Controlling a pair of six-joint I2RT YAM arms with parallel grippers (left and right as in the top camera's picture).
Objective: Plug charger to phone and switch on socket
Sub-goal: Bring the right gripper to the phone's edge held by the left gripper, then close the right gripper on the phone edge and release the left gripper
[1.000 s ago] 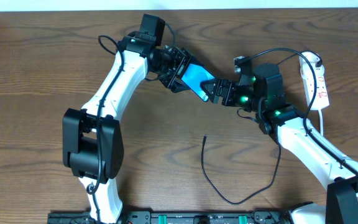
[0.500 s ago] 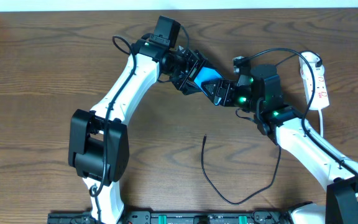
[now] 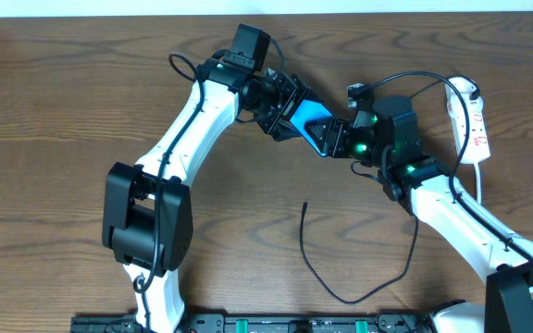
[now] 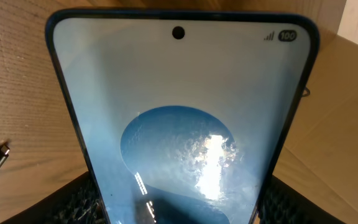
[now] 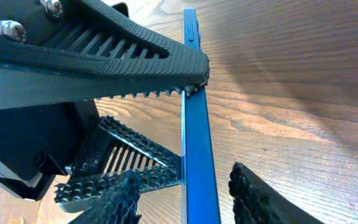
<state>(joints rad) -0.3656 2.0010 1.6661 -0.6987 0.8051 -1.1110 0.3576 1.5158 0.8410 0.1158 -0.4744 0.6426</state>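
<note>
Phone: one small rectangular smartphone with a bright blue screen and dark edge [image 3: 309,117]. It is held clear of the brown wooden tabletop [image 3: 63,111], over the middle and toward the far edge, between the two grippers.
Left gripper: the left gripper [image 3: 287,113] is clamped on the phone across its width. In its wrist view a ribbed pad sits on each long edge at the bottom, and the screen faces its camera.
Right gripper: the right gripper [image 3: 329,137] has its jaws apart, one toothed black finger on each side of the phone's thin blue edge. A sliver of gap shows on both sides, so it has no hold yet.
Why held so: this looks like a handover or a two-sided steadying, probably to leave the phone's port end free for the plug.
Charger: one long thin black cable [image 3: 304,215] lies loose on the tabletop toward the near edge. Its small plug tip points toward the phone but is well apart from it. The other end runs under the right arm, and no white plug shows.
Socket: one narrow white power strip with red markings [image 3: 475,120] lies along the right edge near the far corner, well apart from the phone. Its switch is too small to read.
Count: one phone, one charger, one socket, two grippers.
Stage: the cable is not yet in the phone, and a black cable reaches the socket's far end.
</note>
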